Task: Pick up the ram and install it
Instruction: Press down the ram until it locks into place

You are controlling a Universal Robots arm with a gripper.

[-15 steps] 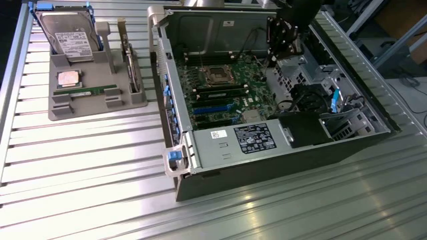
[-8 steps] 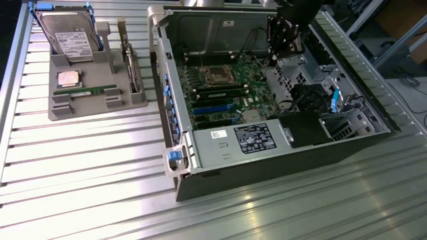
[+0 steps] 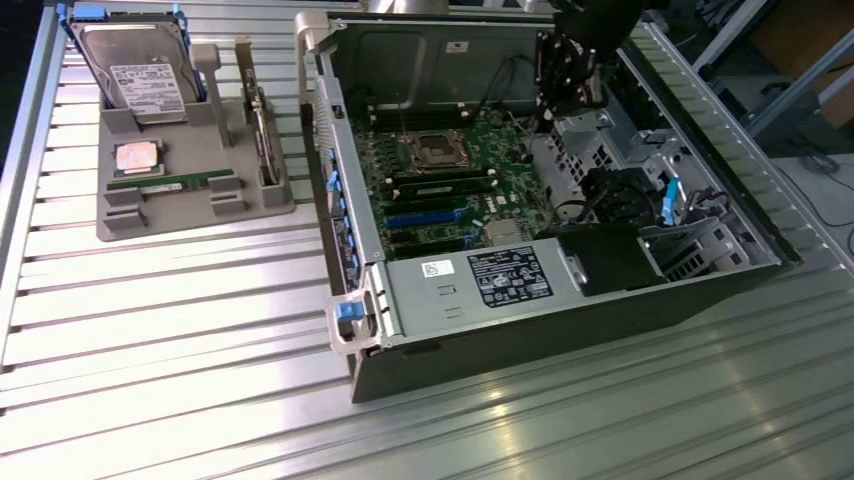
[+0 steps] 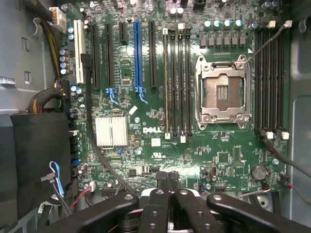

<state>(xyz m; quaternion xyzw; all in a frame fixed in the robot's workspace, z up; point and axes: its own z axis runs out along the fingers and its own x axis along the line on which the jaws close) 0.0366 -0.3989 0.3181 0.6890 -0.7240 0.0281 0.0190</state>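
Black fingers (image 4: pixel 167 191) look pressed together, holding nothing, above the motherboard (image 4: pixel 160 145). Ram (image 3: pixel 171 183) sits in its gray holder (image 3: pixel 267 195). Picking it up isn't done.

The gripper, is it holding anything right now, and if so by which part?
Nothing is held. The gripper hangs inside the computer case above the motherboard, while the ram lies in the gray holder outside the case.
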